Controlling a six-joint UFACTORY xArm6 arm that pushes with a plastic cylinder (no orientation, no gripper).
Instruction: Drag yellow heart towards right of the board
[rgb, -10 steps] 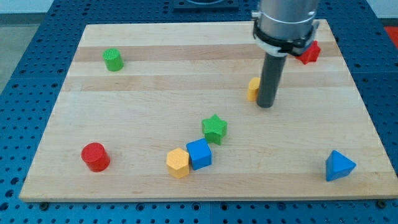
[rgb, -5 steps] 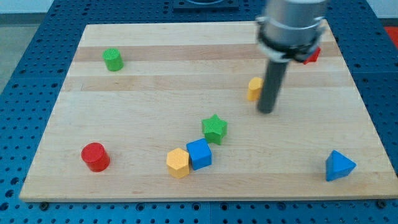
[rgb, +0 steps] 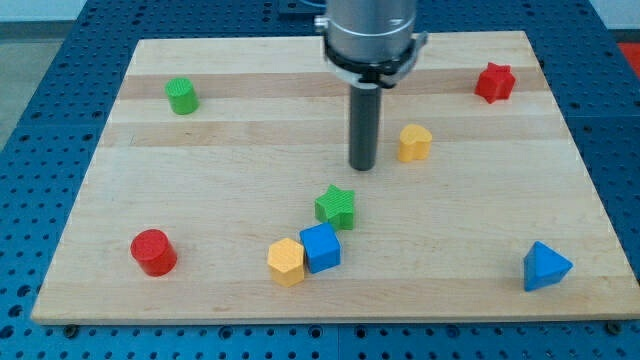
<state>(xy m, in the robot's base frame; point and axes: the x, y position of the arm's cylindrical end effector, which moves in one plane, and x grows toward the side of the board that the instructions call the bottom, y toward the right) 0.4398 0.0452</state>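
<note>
red star (rgb: 494, 82), green cyl. (rgb: 181, 95), blue cube (rgb: 321, 247)

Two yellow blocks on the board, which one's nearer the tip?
The yellow heart, just to the view's right of my tip. The other, the yellow hexagon, sits far lower, touching the blue cube.

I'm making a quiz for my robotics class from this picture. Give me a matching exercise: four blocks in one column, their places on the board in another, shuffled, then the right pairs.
Blocks:
1. yellow heart
2. red star
3. blue triangle
4. green cylinder

Places:
A. the view's bottom right corner
B. the view's top left
C. just right of my tip
D. the view's top right

Pairs: 1-C, 2-D, 3-A, 4-B
</note>
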